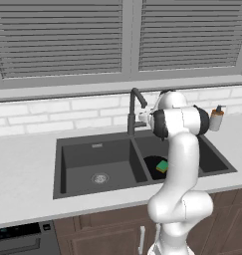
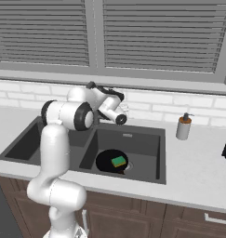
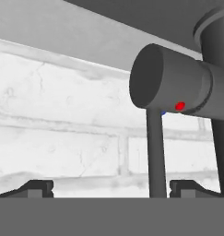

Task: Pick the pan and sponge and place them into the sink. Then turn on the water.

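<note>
- Set into the bench (image 1: 23,164), I see the sink (image 1: 75,164) holding the pan (image 2: 112,161) in its right basin, toward the front edge.
- On the pan lies the sponge (image 2: 118,161); placing looks done.
- My end effector (image 3: 111,186), fingers apart and holding nothing, faces the faucet (image 3: 171,83) handle; no water runs yet.

No readable text or labels anywhere; the faucet (image 3: 178,87) bears only a red and a blue dot, perhaps hot- and cold-water marks.

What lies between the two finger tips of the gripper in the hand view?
The faucet's thin lever rod stands upright between the open gripper's finger tips, nearer one tip, below the round faucet body.
</note>
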